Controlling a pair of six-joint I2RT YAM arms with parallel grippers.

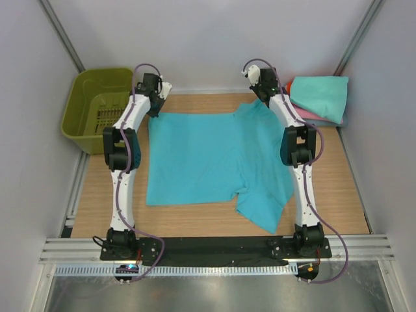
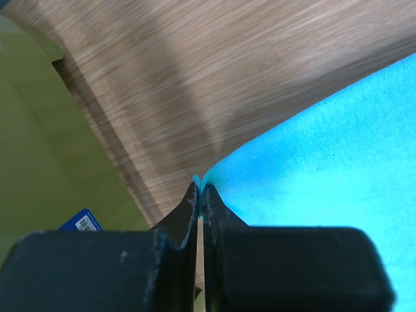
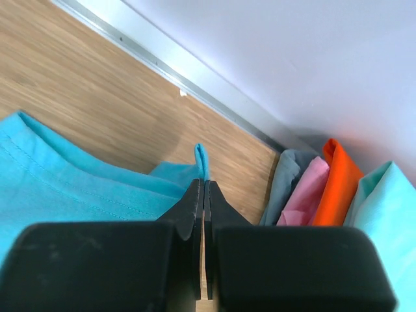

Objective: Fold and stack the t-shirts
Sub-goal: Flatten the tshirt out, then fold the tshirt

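Observation:
A bright turquoise t-shirt (image 1: 208,159) lies spread on the wooden table (image 1: 195,221) between the two arms. My left gripper (image 1: 155,107) is shut on its far left corner, a tip of cloth (image 2: 200,182) pinched between the fingers. My right gripper (image 1: 263,96) is shut on the far right edge, where a small fold of turquoise cloth (image 3: 202,159) sticks up from the closed jaws. Folded t-shirts are stacked at the far right: mint-teal (image 1: 320,96) on top, with pink (image 3: 304,195), orange-red (image 3: 339,185) and grey-blue (image 3: 286,179) edges showing in the right wrist view.
An olive-green slotted basket (image 1: 99,107) stands at the far left, on the table. White walls close in the back and sides. A metal rail (image 3: 188,71) runs along the table's far edge.

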